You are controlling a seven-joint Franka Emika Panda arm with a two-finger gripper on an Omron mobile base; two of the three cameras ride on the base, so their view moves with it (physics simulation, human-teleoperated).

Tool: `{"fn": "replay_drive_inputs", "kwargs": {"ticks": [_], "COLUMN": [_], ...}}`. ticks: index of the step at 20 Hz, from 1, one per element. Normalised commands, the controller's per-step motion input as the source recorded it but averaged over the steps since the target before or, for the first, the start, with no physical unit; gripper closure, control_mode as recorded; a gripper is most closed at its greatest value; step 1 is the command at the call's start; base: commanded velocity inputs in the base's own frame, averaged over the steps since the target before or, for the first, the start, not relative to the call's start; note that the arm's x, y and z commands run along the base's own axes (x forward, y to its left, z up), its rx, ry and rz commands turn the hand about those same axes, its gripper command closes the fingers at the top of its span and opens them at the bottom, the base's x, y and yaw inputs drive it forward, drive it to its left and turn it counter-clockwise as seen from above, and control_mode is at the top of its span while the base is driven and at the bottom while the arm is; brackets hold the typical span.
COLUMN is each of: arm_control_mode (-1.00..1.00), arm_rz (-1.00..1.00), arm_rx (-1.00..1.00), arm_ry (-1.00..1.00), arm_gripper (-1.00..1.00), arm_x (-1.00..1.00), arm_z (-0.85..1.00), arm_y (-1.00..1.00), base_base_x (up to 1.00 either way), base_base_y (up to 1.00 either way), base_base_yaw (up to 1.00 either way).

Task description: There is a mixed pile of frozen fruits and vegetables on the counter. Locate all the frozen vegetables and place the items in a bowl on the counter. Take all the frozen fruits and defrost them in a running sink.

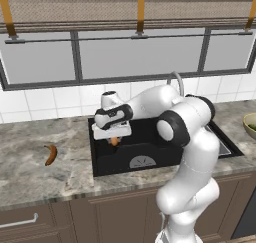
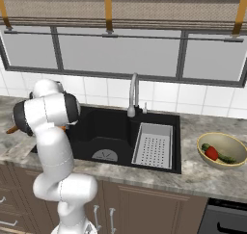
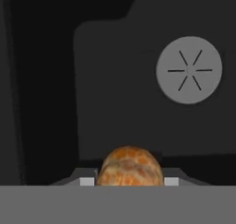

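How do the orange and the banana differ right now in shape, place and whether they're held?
The orange is round; the banana is long and curved. The orange is gripped between the fingers over the black sink; the banana lies free on the counter, left of the sink. Both are orange-brown.

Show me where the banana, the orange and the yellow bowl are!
banana [image 1: 50, 154]: left base view, the middle of its curved body on the counter.
orange [image 3: 130, 167]: hand view, the middle of its peel.
bowl [image 2: 218, 163]: right base view, its front outer wall.
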Motion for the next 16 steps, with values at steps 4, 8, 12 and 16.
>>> {"fn": "replay_drive_inputs", "kwargs": {"ticks": [4, 8, 12, 16], "arm_control_mode": [-1.00, -1.00, -1.00, -1.00], "arm_rz": [0.19, 0.17, 0.14, 0.09], "arm_rx": [0.05, 0.07, 0.03, -0.01], "arm_ry": [0.04, 0.06, -0.03, -0.01], "arm_gripper": [1.00, 1.00, 1.00, 1.00], "arm_x": [0.64, 0.53, 0.53, 0.51], "arm_z": [-0.54, -0.63, -0.39, -0.46], "arm_y": [-0.52, -0.36, -0.39, -0.32], "base_base_x": [0.00, 0.00, 0.00, 0.00], "base_base_y": [0.00, 0.00, 0.00, 0.00], "base_base_yaw": [0.00, 0.00, 0.00, 0.00]}}
